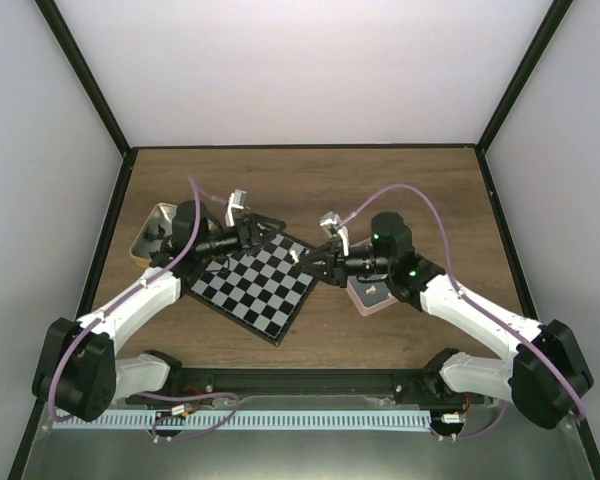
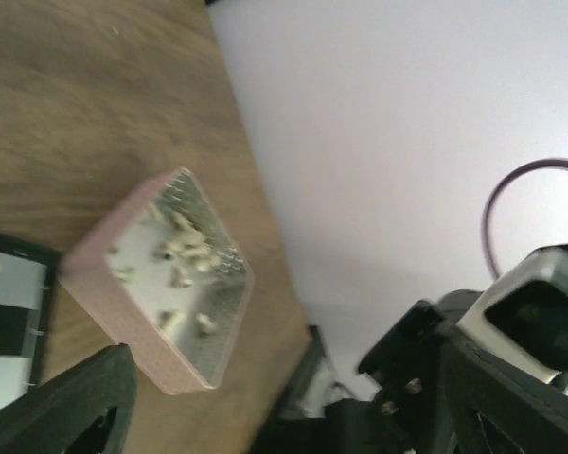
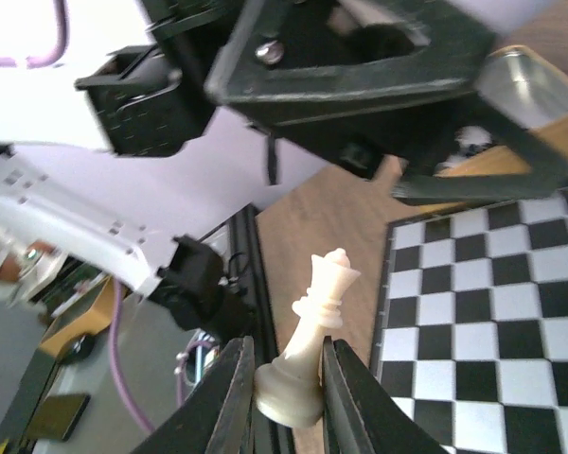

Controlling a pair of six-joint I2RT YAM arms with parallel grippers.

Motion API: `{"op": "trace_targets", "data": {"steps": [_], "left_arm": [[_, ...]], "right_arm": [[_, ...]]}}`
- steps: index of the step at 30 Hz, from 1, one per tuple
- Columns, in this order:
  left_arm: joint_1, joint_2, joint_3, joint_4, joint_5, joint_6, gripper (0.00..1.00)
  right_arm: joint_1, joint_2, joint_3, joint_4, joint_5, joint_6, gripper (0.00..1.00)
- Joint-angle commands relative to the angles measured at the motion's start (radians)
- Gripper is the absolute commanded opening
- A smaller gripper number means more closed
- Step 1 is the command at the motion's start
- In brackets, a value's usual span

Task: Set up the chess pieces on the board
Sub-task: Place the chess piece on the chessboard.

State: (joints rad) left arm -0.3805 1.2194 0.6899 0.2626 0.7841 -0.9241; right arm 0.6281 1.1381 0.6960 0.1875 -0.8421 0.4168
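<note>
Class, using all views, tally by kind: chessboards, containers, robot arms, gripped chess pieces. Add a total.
Chessboards: 1, the board
Containers: 2, gold tin and pink tray
Robot arms: 2, left arm and right arm
Gripped chess pieces: 1, white piece
Total: 6

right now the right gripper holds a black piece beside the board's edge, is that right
No, the piece is cream-white, not black. The right wrist view shows the right gripper shut on its base, beside the board's edge.
</note>
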Motion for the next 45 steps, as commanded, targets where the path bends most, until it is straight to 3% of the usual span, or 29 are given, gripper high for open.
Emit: {"op": "trace_targets", "data": {"steps": [1, 5, 12, 21, 26, 33, 45], "left_arm": [[-0.013, -0.007, 0.003, 0.125, 0.128, -0.155, 0.84], [-0.024, -0.043, -0.009, 0.089, 0.178, -0.171, 0.65], [-0.033, -0.145, -0.031, -0.085, 0.214, -0.074, 0.43], [-0.035, -0.143, -0.031, -0.311, 0.247, 0.087, 0.46], [-0.038, -0.137, -0.049, -0.252, 0.323, 0.061, 0.43], [-0.041, -0.148, -0.050, -0.255, 0.379, 0.057, 0.31], [-0.044, -0.092, -0.044, -0.283, 0.369, 0.066, 0.29]], "right_arm": [[0.057, 0.039, 0.082, -0.023, -0.113, -0.128, 0.13], [0.076, 0.079, 0.108, -0.038, -0.108, -0.166, 0.14], [0.078, 0.139, 0.153, -0.104, -0.090, -0.241, 0.13], [0.093, 0.138, 0.140, -0.101, -0.085, -0.298, 0.13], [0.093, 0.162, 0.157, -0.128, -0.070, -0.318, 0.13], [0.093, 0.164, 0.151, -0.149, -0.087, -0.360, 0.13], [0.094, 0.196, 0.157, -0.166, -0.122, -0.387, 0.13]]}}
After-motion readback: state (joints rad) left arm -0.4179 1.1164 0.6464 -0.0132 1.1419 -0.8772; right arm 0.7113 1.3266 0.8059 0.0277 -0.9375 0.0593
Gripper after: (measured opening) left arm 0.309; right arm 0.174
